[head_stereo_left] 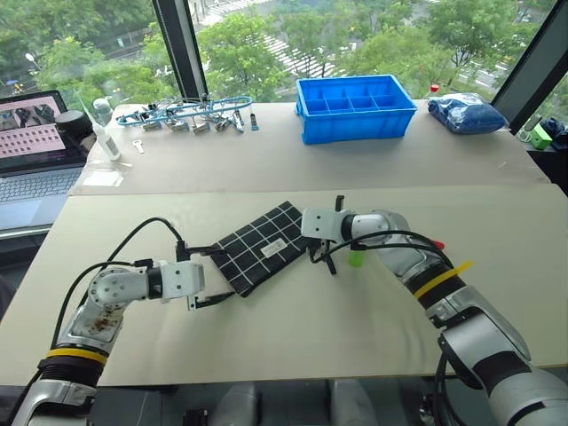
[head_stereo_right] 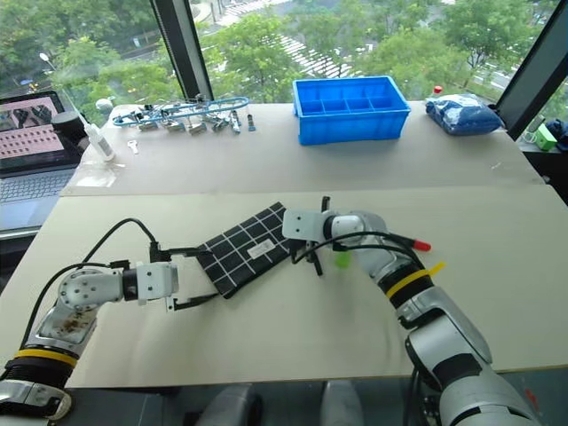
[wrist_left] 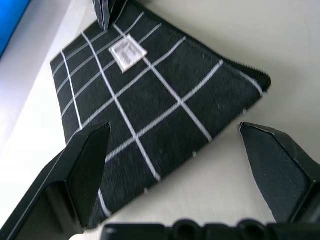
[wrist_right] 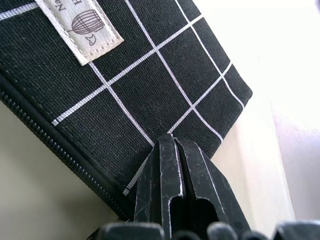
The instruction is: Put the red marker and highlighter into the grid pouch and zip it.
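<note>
Currently: grid pouch (head_stereo_left: 258, 248) flat at table centre, my two grippers at its opposite ends.
The pouch looks zipped, while the highlighter (head_stereo_left: 356, 258) and red marker (head_stereo_left: 436, 242) lie to its right, beneath my right arm. My left gripper (wrist_left: 180, 160) stands spread wide, bracketing the near-left corner; my right gripper (wrist_right: 176, 152) is pressed together, tips on the far-right corner. Risk: with only the right end clamped, the fabric may slide or bunch when the zipper is pulled. The right wrist view resolves the zipper teeth and label; the head views show the pens.
</note>
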